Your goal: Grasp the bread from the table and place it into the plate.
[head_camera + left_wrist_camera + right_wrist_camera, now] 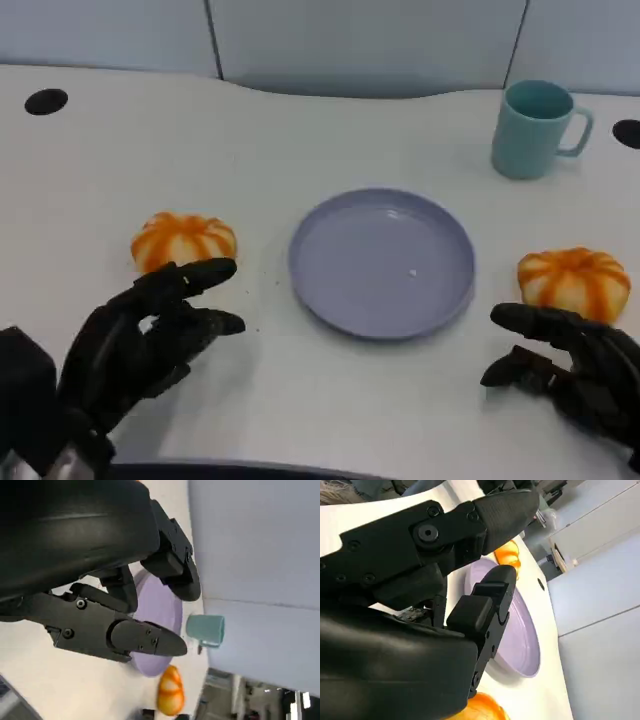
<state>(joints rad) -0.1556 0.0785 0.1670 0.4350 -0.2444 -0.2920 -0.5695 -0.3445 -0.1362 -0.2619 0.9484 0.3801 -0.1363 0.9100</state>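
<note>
No legible markings. Plate point(381, 262) centre; bread point(183, 240) left of it, second bread point(573, 282) right. Left hand point(140, 335) and right hand point(570, 368) both empty, fingers spread.

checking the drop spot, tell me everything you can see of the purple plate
The purple plate is round and shallow with a raised rim, smooth and matte like plastic. It lies flat on the white table, mid-table between the two breads, touching neither. Nothing sits in it except a tiny pale speck near its middle.
</note>
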